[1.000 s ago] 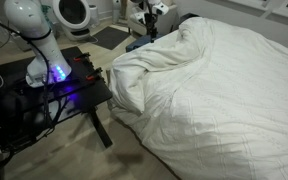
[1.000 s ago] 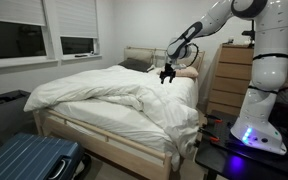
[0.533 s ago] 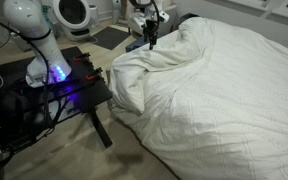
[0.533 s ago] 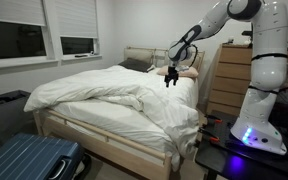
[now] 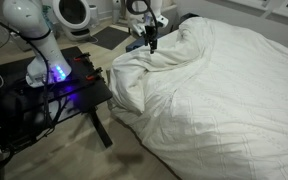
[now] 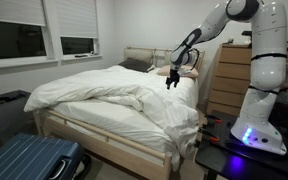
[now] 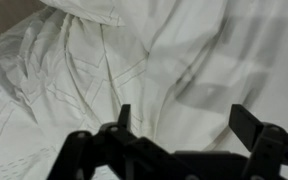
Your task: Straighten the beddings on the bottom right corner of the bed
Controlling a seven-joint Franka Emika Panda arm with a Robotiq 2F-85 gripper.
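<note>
We have the gripper point(image 6: 170, 80) hanging over the beddings point(image 6: 114, 95) on the side of the bed point(image 6: 104, 143) nearest the robot. It is down toward the foot end. The wrist view shows its fingers point(image 7: 124, 115) spread wide with only creased white cloth between them, so it holds nothing. Whether the tips already brush the fabric we cannot tell; they look just above it. The duvet covers nearly the whole mattress, but along this edge it is heaped and folded back on itself. In an exterior view a thick rumpled fold point(image 5: 129, 75) hangs close beside the black robot stand point(image 5: 54, 95). We judge the step in hand to be the descent to a first grasp, with the straightening itself not yet begun. To do it well, we should come straight down onto a raised ridge or hem rather than flat cloth, so the fingers have something to pinch. Then we should close firmly, since soft quilted fabric slips out of a light hold. We would take only the top layer — catching the sheet beneath would drag everything. The pull should run low and outward toward the corner, as lifting high would only make new folds.
</note>
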